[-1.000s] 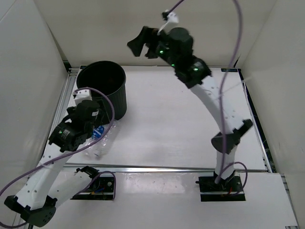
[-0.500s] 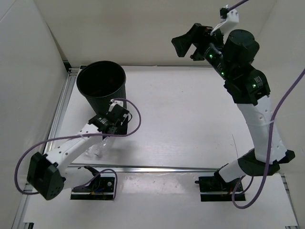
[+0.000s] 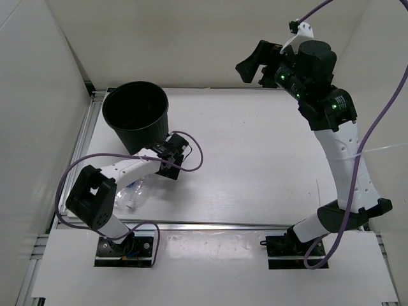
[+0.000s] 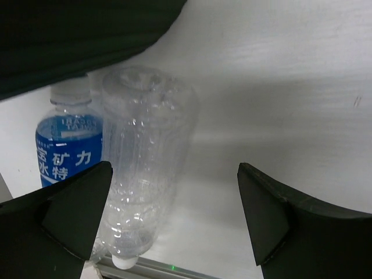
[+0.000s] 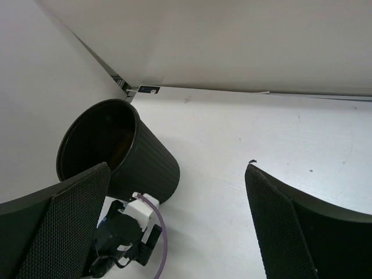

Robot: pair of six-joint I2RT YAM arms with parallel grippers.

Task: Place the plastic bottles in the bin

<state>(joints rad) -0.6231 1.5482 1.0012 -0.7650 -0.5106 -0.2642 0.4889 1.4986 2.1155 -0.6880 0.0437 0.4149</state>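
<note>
Approach step of bottle collection: the left gripper (image 3: 171, 158), jaws wide and empty, sits low beside the bin (image 3: 136, 118), facing a clear bottle (image 4: 145, 174) and, just beside it, a blue-labelled bottle (image 4: 67, 154), both lying on the table (image 3: 255, 166) at near left. The right gripper (image 3: 252, 62), jaws wide and empty, hangs high at far right. The next move probably calls for straddling the clear bottle's body and closing on it.
</note>
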